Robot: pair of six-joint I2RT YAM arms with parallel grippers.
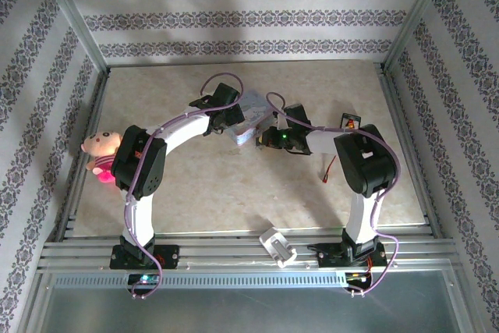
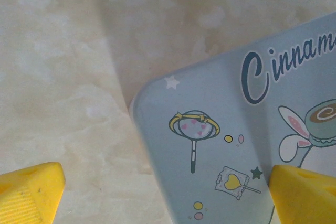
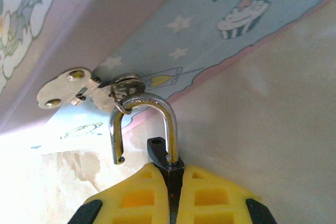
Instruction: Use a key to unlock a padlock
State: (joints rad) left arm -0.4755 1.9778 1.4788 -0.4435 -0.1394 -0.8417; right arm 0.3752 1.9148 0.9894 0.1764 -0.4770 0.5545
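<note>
The padlock (image 3: 159, 149) is a tiny black body with a silvery shackle (image 3: 170, 121). One shackle leg hangs free of the body, and the shackle hooks through the ring of the metal hasp (image 3: 79, 90) on the pale blue cartoon tin (image 3: 210, 19). My right gripper (image 3: 170, 171) is shut on the padlock's black body, right at the tin's side. My left gripper (image 2: 168, 195) hovers open over a corner of the tin's lid (image 2: 226, 124), with its yellow fingertips (image 2: 31, 195) wide apart. From above, both grippers meet at the tin (image 1: 253, 107) mid-table. The key is out of view.
A pink plush toy (image 1: 99, 154) lies at the left edge of the table. A white boxy piece with a grey end (image 1: 278, 246) rests on the front rails. A small dark object (image 1: 350, 122) sits just beyond the right arm's elbow. Metal frame posts border the table.
</note>
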